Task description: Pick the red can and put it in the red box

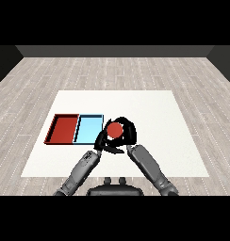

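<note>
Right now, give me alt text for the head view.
The right hand curls round a red can beside the light blue tray; the left hand sits close against it. The red tray lies farther left on the white table.

A white bench (150,113) fills the middle of the scene, its top a plain, unmarked surface that reads as a broad trapezoid, narrower at the far edge and wider at the near one. On its left part lies a light blue tray (89,128), a shallow rectangular tray with a dark rim and a paler blue floor. It sits nearer the bench's left edge than its right. Around the bench on all sides runs a floor (112,70) of pale grey wooden planks, which reaches back to a dark wall (115,51) at the far end.
</note>
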